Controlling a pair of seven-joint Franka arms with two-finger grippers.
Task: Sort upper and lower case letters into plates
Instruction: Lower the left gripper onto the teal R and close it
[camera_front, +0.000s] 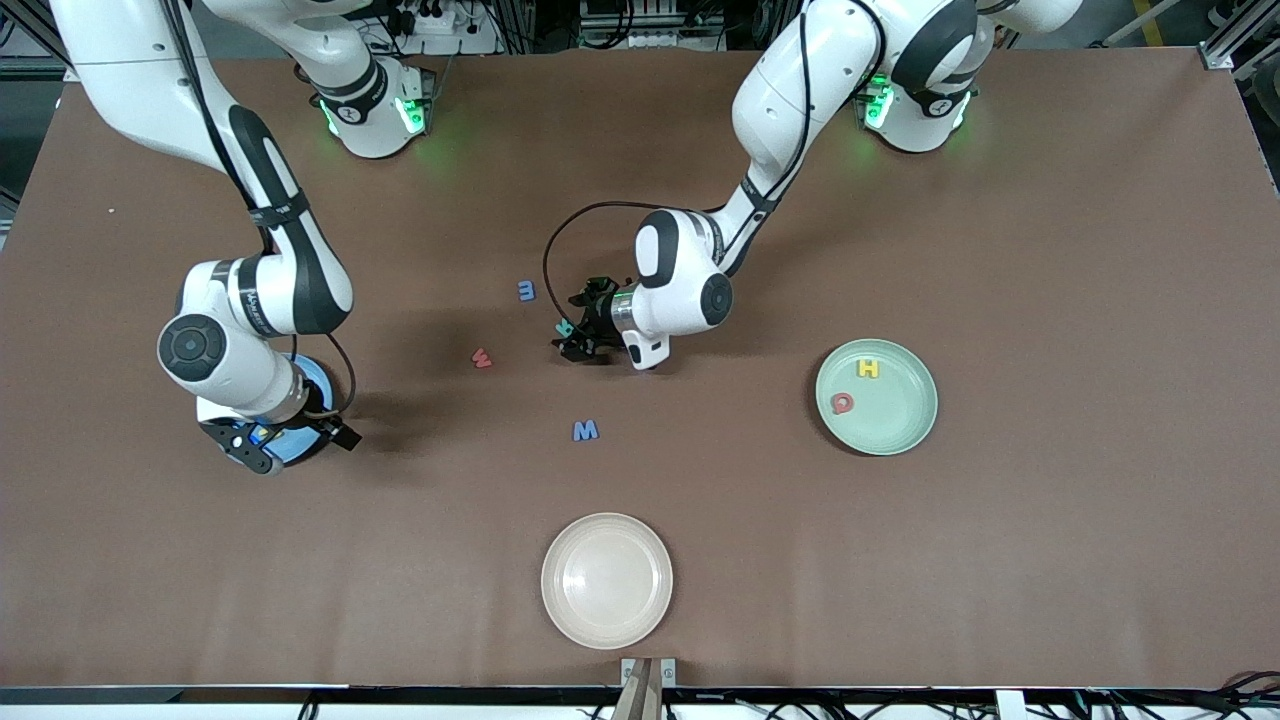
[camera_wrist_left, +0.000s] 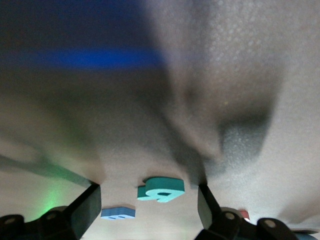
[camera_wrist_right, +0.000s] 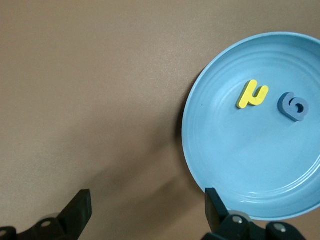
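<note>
1. Left wrist view shows my left gripper (camera_wrist_left: 149, 202) low over the table, its fingers (camera_wrist_left: 86, 206) spread with the teal letter (camera_wrist_left: 161, 189) lying between them, not yet pinched.
2. Around that letter on the table: blue "m" (camera_front: 526, 290) at about eleven o'clock, red "w" (camera_front: 482, 358) at eight, blue "M" (camera_front: 585, 431) at six.
3. My right gripper (camera_wrist_right: 147, 207) waits, spread and empty, over the edge of the blue plate (camera_wrist_right: 210, 150), which holds a yellow letter (camera_wrist_right: 252, 94) and a blue letter (camera_wrist_right: 293, 106).
4. Toward four o'clock sits the mint green plate (camera_front: 900, 430), holding a yellow "H" (camera_front: 869, 368) and a red letter (camera_front: 843, 403).
5. I judge the step to be grasping: next I must squeeze squarely, lift, and choose the plate by case.
</note>
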